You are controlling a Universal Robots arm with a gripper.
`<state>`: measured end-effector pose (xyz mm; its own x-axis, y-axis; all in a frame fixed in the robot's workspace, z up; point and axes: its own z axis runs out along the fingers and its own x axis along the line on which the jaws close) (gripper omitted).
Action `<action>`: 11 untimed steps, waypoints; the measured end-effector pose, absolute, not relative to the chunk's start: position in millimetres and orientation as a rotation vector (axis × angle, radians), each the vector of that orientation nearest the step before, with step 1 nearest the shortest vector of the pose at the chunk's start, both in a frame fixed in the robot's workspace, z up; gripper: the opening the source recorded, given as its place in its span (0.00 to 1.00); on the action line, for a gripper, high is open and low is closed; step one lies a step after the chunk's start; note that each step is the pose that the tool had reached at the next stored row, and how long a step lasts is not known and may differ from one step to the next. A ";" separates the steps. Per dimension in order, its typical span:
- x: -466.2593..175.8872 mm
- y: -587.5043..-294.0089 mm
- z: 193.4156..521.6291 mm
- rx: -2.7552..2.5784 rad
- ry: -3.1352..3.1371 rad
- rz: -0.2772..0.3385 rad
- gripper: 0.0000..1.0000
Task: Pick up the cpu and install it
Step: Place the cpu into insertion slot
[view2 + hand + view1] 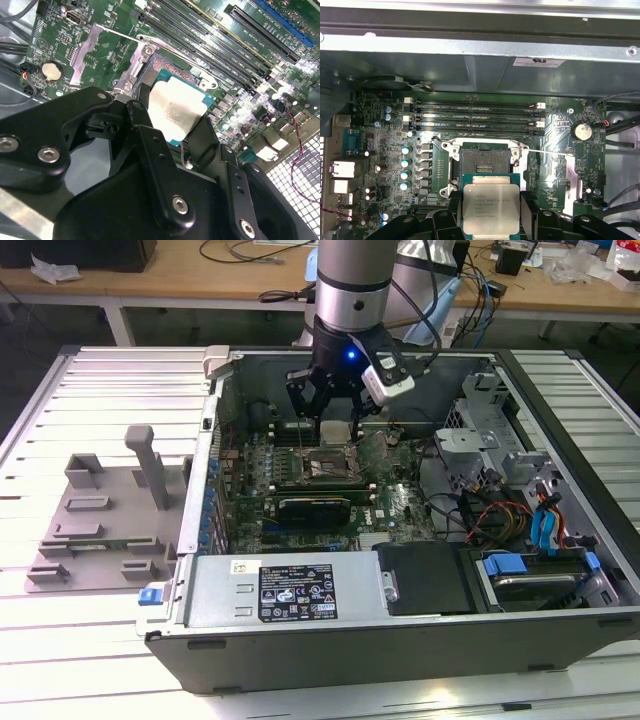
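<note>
Claw (491,216) gripping the cpu (491,205) just above the open CPU socket (485,159).

I am pinching the cpu by two opposite edges, claw narrowed onto it, so its underside is hanging free to meet the socket and nothing is pressing on the contacts. I am carrying it flat, level with the motherboard (560,135), its silver lid facing up toward both wrist views. It is close to square, so no long axis stands out, and its edges are running roughly in line with the socket frame. In the second wrist view the cpu (175,112) is overlapping the socket (161,65), which I judge as hovering, not seated. In the exterior view the claw (330,408) is reaching down into the computer case (420,640), which is lying open on the slatted counter (90,660).
</note>
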<state>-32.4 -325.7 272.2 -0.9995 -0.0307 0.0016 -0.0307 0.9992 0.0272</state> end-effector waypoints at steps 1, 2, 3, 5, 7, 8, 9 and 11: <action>-32.4 -325.7 272.2 0.048 -3.139 -0.043 0.55; -32.4 -325.7 272.3 0.048 -3.139 -0.043 0.55; -32.4 -325.7 272.3 0.048 -3.139 -0.043 0.55; -32.4 -325.7 272.4 0.048 -3.139 -0.043 0.55; -32.3 -325.7 272.4 -0.017 -3.140 -0.043 0.55; -32.4 -325.7 272.4 -0.067 -3.140 -0.043 0.55; -32.4 -325.7 272.4 -0.115 -3.139 -0.043 0.55; -32.4 -325.7 272.4 -0.169 -3.137 -0.043 0.55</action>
<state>-32.4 -325.7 272.4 -0.9942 0.1076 0.0016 0.1076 0.9938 0.0273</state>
